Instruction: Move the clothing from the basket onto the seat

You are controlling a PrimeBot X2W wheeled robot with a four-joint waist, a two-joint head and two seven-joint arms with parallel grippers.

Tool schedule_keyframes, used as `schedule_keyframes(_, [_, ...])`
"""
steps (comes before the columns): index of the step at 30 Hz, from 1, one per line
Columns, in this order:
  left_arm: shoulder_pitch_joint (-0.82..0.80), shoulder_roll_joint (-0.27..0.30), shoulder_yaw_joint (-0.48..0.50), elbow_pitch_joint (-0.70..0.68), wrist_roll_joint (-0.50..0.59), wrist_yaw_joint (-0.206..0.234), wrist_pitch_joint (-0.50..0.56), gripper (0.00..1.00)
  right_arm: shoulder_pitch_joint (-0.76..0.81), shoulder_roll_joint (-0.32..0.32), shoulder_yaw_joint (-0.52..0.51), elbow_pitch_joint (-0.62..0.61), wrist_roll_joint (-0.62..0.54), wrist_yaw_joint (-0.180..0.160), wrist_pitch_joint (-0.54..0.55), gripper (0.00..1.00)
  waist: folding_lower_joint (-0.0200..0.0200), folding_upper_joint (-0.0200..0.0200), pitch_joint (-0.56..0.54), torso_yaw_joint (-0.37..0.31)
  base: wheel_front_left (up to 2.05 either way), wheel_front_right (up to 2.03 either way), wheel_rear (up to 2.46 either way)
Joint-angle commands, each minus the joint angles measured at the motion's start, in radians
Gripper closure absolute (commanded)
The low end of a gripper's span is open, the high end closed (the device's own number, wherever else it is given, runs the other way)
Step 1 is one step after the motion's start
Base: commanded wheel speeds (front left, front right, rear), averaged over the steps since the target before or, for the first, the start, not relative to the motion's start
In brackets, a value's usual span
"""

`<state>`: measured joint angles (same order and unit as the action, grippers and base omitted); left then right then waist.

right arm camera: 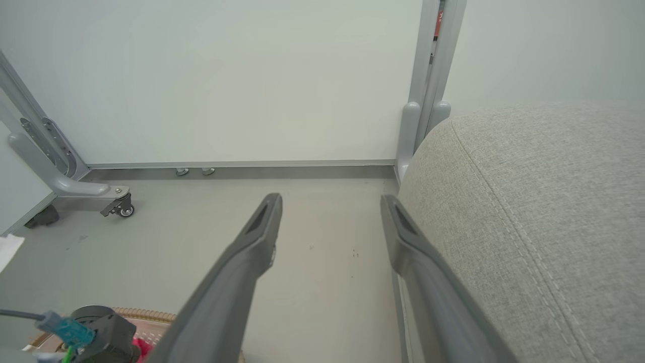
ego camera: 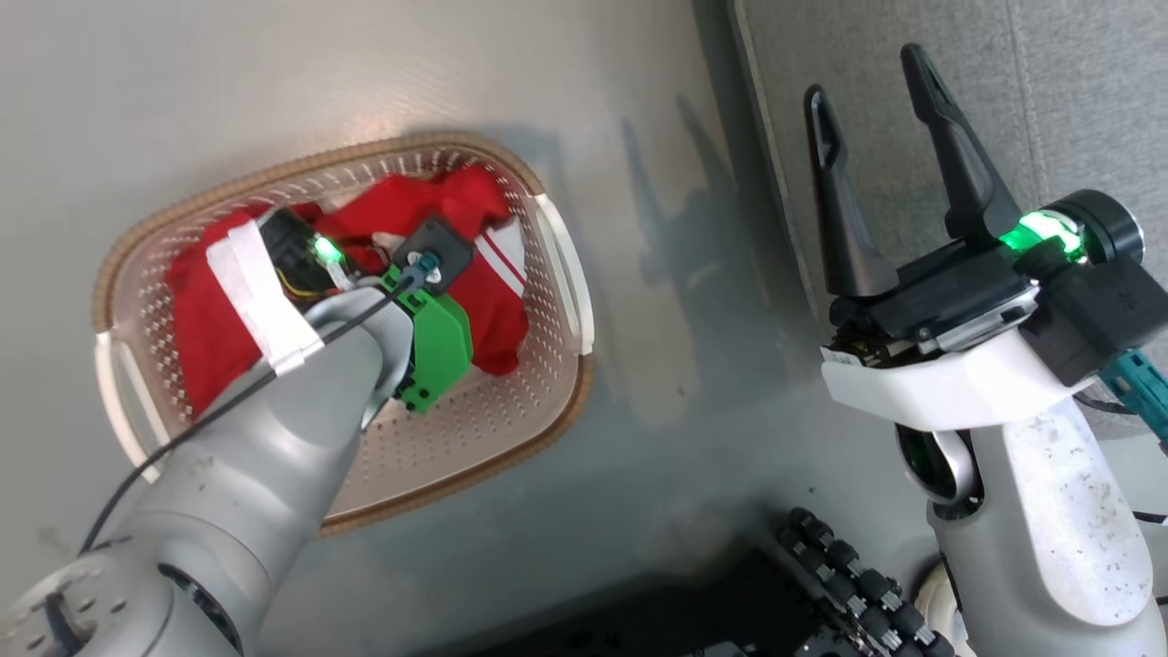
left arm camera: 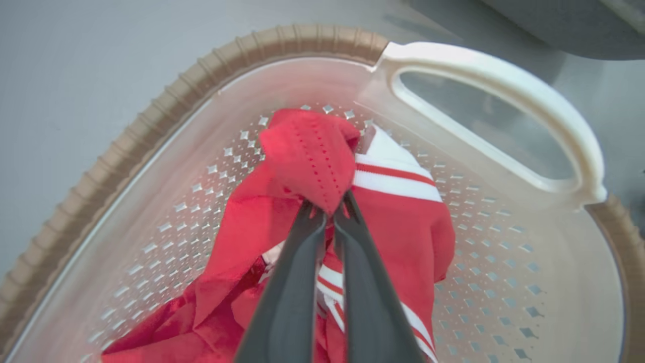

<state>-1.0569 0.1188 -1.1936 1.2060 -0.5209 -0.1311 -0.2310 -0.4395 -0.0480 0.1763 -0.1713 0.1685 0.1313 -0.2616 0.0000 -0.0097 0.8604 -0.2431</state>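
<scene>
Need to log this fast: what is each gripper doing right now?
Left gripper: shut on the clothing in the basket.
Right gripper: open, holding nothing.

Silver-grey arms [ego camera: 274, 456], black cable [ego camera: 219, 406], green bracket [ego camera: 443, 347], dark gripper fingers [ego camera: 965, 164] — green LEDs [ego camera: 1040, 230]

This looks like a test room staged as a home corner rather than a lived-in house. Left of the grey sofa [right arm camera: 529, 201] stands a plain white partition panel [right arm camera: 252, 75] in a metal frame [right arm camera: 428, 101] with a caster [right arm camera: 123, 209]. A laundry basket [ego camera: 493, 429] sits on the smooth grey floor [right arm camera: 327, 242] beside the sofa.
</scene>
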Motion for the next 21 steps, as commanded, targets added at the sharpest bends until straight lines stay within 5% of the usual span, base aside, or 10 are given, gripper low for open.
schedule_keyframes(1, [0.024,-0.004,-0.002,-0.003,-0.017,0.001,-0.013,1.0,0.018,-0.002,-0.004,0.011,-0.008,-0.001,-0.003,0.0,0.0,0.0097,-0.069,0.031,0.0,0.0,0.0])
schedule_keyframes(7, [0.07,-0.013,-0.003,-0.044,-0.054,0.001,-0.035,1.0,0.048,-0.002,-0.014,0.044,-0.035,-0.001,-0.003,0.0,0.0,0.0097,-0.17,0.073,0.0,0.0,0.0])
schedule_keyframes(21, [0.265,0.031,0.19,-0.337,0.033,0.03,-0.036,1.0,0.138,-0.003,-0.024,0.103,-0.073,-0.001,-0.003,0.0,0.0,0.0097,-0.394,0.177,0.0,0.0,0.0])
